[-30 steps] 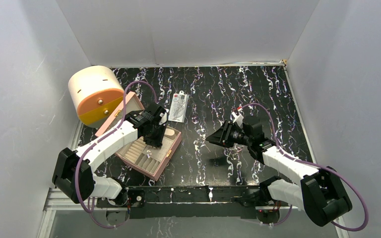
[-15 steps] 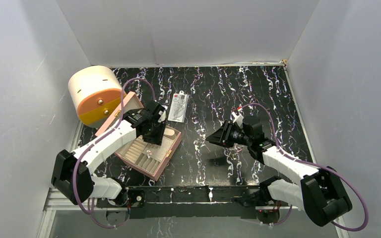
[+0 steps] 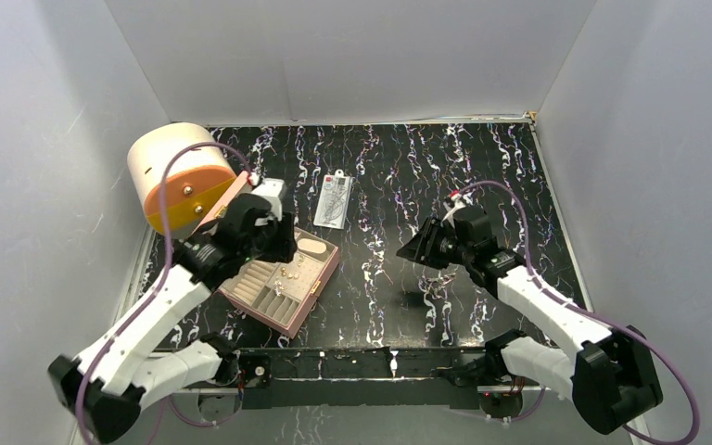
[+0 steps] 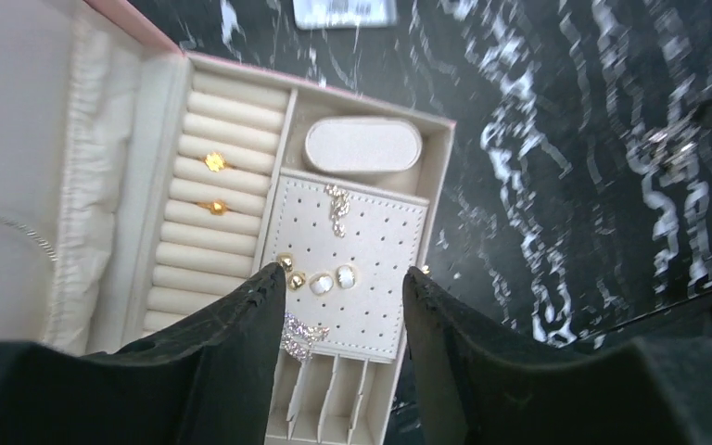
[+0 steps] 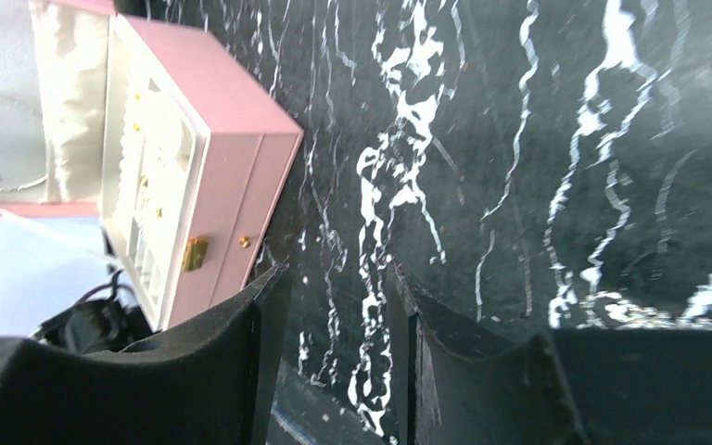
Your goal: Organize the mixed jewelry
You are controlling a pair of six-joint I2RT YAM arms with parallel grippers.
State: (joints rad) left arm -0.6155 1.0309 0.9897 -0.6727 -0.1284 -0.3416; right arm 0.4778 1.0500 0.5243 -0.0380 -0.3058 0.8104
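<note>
The pink quilted box (image 3: pixel 308 295) lies open at the left. In the left wrist view its cream tray (image 4: pixel 385 236) carries the mixed jewelry: gold studs (image 4: pixel 297 280), pearly studs (image 4: pixel 334 279), a small chain piece (image 4: pixel 336 206), a sparkly piece (image 4: pixel 302 335), and two gold rings (image 4: pixel 214 163) on the rolls. My left gripper (image 3: pixel 278 248) hangs above the box, open, with nothing between its fingers (image 4: pixel 241 343). My right gripper (image 3: pixel 406 250) hovers over the bare table right of the box, open and empty (image 5: pixel 336 278). A small silvery cluster (image 3: pixel 439 286) lies beneath the right arm, hard to tell from the marbling.
A cream and orange round drawer case (image 3: pixel 181 176) stands at the back left behind the box lid (image 3: pixel 232 195). A clear flat packet with a white card (image 3: pixel 332 201) lies behind the box. White walls close in three sides of the black marbled table (image 3: pixel 380 167).
My left gripper has lifted up and back out of the box and its jaws have opened. My right gripper has shifted slightly to the right and back.
</note>
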